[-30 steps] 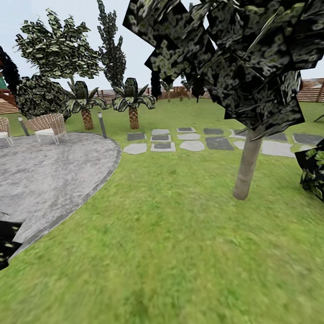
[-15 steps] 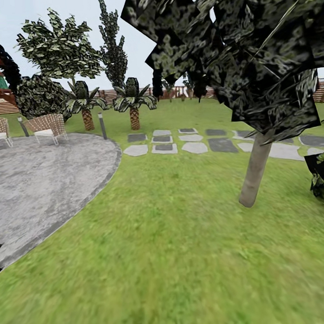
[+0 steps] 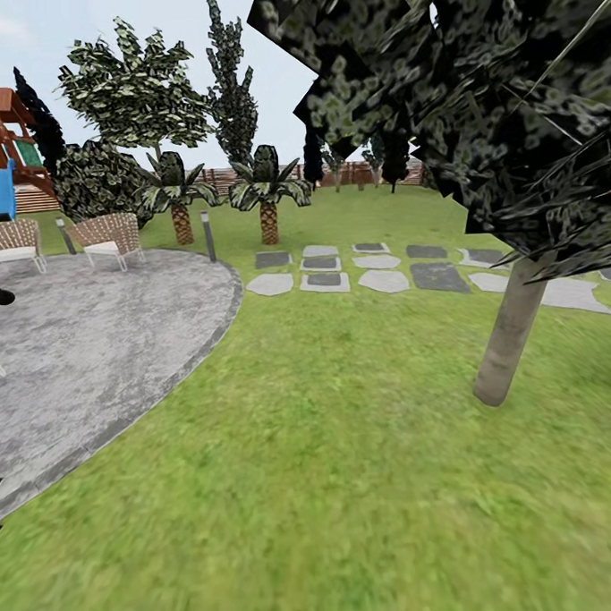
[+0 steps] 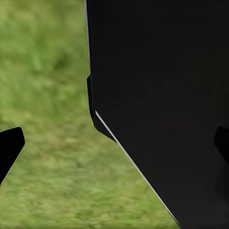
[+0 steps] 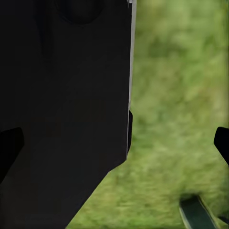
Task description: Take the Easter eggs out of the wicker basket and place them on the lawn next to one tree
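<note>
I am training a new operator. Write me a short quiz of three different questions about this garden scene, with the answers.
1. True or false: the pale trunk nearest the camera in the head view rises from the grey patio.
2. Multiple choice: what lies between the patio and that trunk, farther back? A) a pond B) flat stepping stones C) a sandbox
3. Fill in: the two wicker chairs stand on the ____.

Key: 1. False, it rises from the lawn. 2. B. 3. Patio.
</note>
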`<state>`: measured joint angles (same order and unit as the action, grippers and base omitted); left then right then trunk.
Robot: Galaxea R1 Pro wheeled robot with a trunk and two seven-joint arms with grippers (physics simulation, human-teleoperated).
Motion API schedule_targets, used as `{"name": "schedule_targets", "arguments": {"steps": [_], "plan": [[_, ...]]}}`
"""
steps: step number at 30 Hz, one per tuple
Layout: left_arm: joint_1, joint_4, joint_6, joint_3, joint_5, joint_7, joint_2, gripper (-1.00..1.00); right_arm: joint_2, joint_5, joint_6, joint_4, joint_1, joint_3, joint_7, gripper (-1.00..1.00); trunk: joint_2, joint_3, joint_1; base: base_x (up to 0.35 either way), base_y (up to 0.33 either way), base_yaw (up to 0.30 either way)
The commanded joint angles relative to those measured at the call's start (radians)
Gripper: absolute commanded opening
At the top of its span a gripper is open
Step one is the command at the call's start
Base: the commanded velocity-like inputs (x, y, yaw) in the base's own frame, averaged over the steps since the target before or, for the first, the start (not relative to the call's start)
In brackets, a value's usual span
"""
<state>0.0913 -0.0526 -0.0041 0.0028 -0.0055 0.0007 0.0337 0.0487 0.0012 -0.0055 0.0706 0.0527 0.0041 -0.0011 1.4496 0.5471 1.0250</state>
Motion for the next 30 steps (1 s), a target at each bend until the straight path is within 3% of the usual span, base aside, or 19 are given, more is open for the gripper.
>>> {"name": "schedule_targets", "arguments": {"steps": [1, 16, 30], "plan": [[0.001, -0.002, 0.0, 0.0, -0.001, 0.0, 0.0, 1.0, 0.0, 0.0, -0.001, 0.002, 0.001, 0.0, 0.0, 1.0, 0.0, 0.001, 0.0, 0.012, 0.0, 0.002], [0.001, -0.002, 0.0, 0.0, -0.001, 0.0, 0.0, 1.0, -0.001, 0.0, -0.002, 0.002, 0.001, 0.001, 0.001, 1.0, 0.0, 0.001, 0.0, 0.007, 0.0, 0.0], [0.001, -0.003, 0.001, 0.0, -0.001, -0.001, 0.0, 1.0, -0.002, 0.001, -0.002, 0.003, 0.001, 0.001, 0.004, 1.0, 0.0, 0.001, 0.0, 0.299, 0.0, 0.0]]}}
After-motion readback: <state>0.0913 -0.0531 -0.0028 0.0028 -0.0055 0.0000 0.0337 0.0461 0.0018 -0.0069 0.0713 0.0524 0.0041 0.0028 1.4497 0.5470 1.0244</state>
